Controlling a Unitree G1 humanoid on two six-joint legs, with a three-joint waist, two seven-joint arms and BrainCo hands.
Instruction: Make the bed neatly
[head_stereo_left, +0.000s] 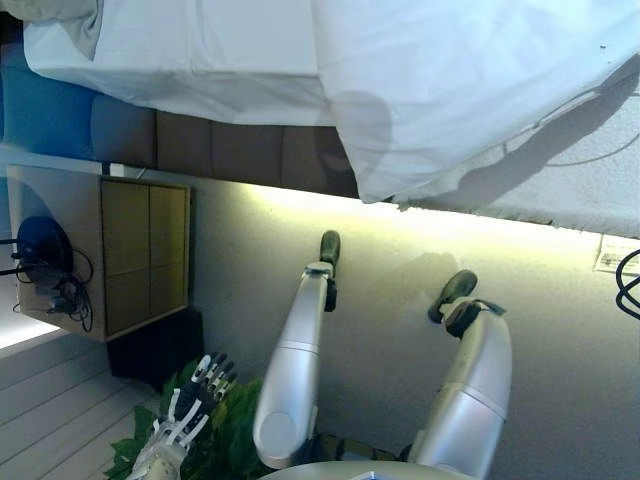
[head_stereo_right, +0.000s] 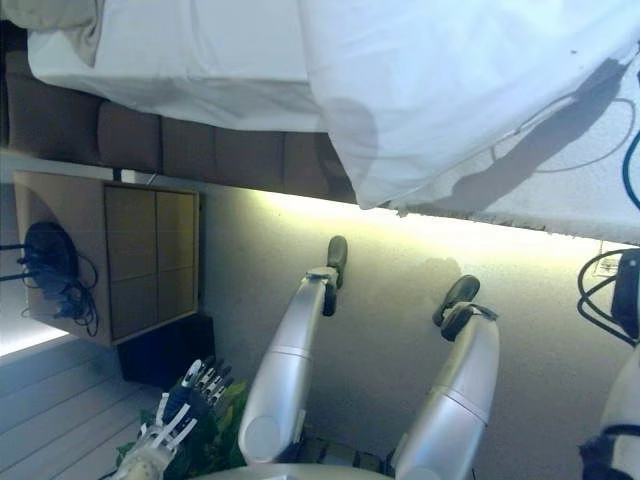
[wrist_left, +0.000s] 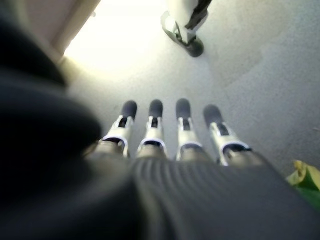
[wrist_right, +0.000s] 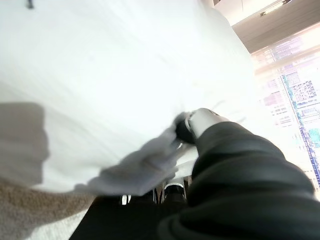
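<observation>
A white duvet (head_stereo_left: 450, 90) lies rumpled over the bed and hangs down past its side. A white sheet (head_stereo_left: 180, 50) covers the mattress to its left. In the right wrist view my right hand (wrist_right: 202, 122) has its thumb and fingers curled on a bunched fold of the duvet (wrist_right: 145, 167). The hand itself does not show clearly in the eye views. My left hand (head_stereo_left: 190, 405) hangs low at the lower left, away from the bed, fingers straight and holding nothing. Its fingers (wrist_left: 155, 125) show over grey carpet in the left wrist view.
The bed's brown padded base (head_stereo_left: 230, 150) runs under the mattress. A wooden nightstand (head_stereo_left: 110, 250) with a dark lamp and cables stands at the left. A green plant (head_stereo_left: 225, 430) is beside my left hand. A grey textured cloth (head_stereo_left: 580, 180) lies under the duvet at right.
</observation>
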